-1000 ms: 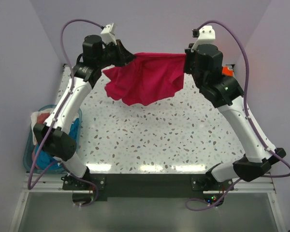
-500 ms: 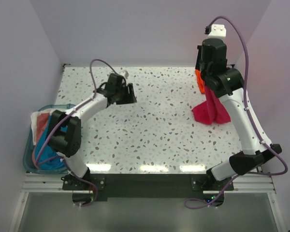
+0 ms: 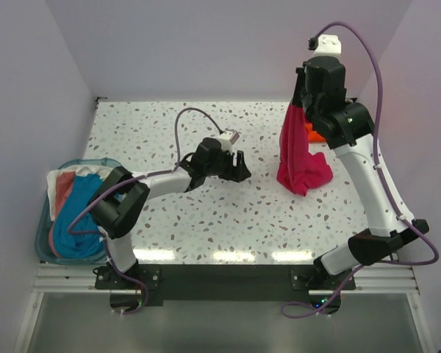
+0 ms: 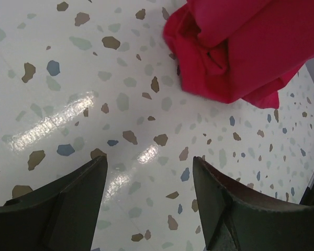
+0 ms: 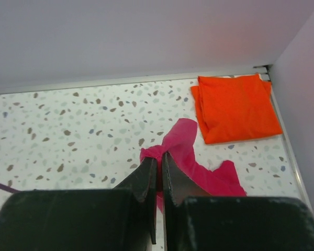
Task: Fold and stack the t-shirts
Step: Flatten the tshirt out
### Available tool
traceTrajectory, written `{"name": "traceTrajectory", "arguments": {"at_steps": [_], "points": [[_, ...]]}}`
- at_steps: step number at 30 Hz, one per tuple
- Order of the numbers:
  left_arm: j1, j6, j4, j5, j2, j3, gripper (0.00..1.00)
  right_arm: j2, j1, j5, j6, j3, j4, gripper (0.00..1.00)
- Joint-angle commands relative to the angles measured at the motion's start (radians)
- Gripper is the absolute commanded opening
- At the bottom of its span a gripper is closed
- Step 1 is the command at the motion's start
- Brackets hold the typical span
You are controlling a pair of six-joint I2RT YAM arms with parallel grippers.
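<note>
Dangling magenta t-shirt (image 3: 300, 158) pinched by right gripper (image 5: 158, 162), hem perhaps touching table (image 3: 206, 213); left gripper (image 4: 149, 159) spread.

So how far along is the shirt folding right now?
One done: the orange t-shirt lies folded in the far right corner. In hand: the magenta t-shirt hangs bunched from the shut right hand, its bottom on the table; the left hand is open and empty. Left: fold it and stack it on the orange one.

Speckled table (image 3: 206, 213) holds 1 folded orange t-shirt (image 5: 235, 107), 1 bunched pink t-shirt (image 3: 303, 173).
</note>
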Motion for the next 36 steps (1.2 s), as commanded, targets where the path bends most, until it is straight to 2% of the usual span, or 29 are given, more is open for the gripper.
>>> {"name": "traceTrajectory", "arguments": {"at_steps": [1, 4, 8, 15, 17, 18, 19, 21, 22, 24, 25, 26, 29, 31, 33, 35, 36], "points": [[0.002, -0.014, 0.222, 0.011, -0.065, -0.063, 0.71, -0.051, 0.083, -0.024, 0.023, 0.121, 0.02, 0.0], [0.0, 0.009, 0.211, -0.001, -0.079, -0.075, 0.71, -0.028, 0.142, 0.026, 0.0, 0.216, -0.001, 0.0], [0.0, 0.015, 0.219, -0.021, -0.074, -0.092, 0.71, 0.012, 0.154, 0.035, -0.002, 0.342, -0.047, 0.0], [-0.001, 0.042, 0.252, -0.067, -0.063, -0.128, 0.72, 0.01, 0.154, 0.063, -0.033, 0.383, -0.044, 0.0], [-0.001, 0.045, 0.248, -0.096, -0.053, -0.124, 0.68, 0.003, 0.154, 0.061, -0.031, 0.371, -0.044, 0.0], [-0.001, 0.045, 0.239, -0.107, -0.05, -0.12, 0.65, -0.002, 0.154, 0.062, -0.031, 0.366, -0.043, 0.0], [-0.001, 0.045, 0.23, -0.117, -0.045, -0.114, 0.52, -0.005, 0.154, 0.066, -0.036, 0.359, -0.038, 0.0], [0.0, 0.038, 0.197, -0.159, -0.045, -0.1, 0.41, -0.016, 0.154, 0.081, -0.042, 0.345, -0.03, 0.0], [0.0, 0.033, 0.181, -0.171, -0.045, -0.094, 0.25, -0.019, 0.152, 0.084, -0.048, 0.34, -0.029, 0.0], [0.0, 0.03, 0.151, -0.194, -0.056, -0.08, 0.16, -0.025, 0.152, 0.101, -0.056, 0.336, -0.026, 0.0], [0.0, 0.029, 0.135, -0.199, -0.062, -0.074, 0.03, -0.025, 0.152, 0.11, -0.068, 0.334, -0.024, 0.0], [0.0, 0.024, 0.113, -0.206, -0.069, -0.063, 0.0, -0.023, 0.152, 0.125, -0.074, 0.328, -0.024, 0.0], [0.0, 0.022, 0.056, -0.228, -0.137, -0.069, 0.0, -0.023, 0.139, 0.177, -0.1, 0.31, -0.027, 0.0], [0.003, 0.026, -0.02, -0.249, -0.221, -0.074, 0.0, -0.034, 0.087, 0.173, -0.096, 0.284, -0.03, 0.0], [0.011, 0.03, -0.109, -0.338, -0.32, -0.072, 0.0, -0.043, 0.009, 0.149, -0.077, 0.264, -0.036, 0.0], [0.049, 0.02, -0.161, -0.354, -0.387, -0.062, 0.0, -0.057, -0.018, 0.147, -0.071, 0.231, -0.032, 0.0], [0.07, 0.007, -0.238, -0.358, -0.445, -0.052, 0.0, -0.057, -0.031, 0.148, -0.071, 0.225, -0.03, 0.0]]}}
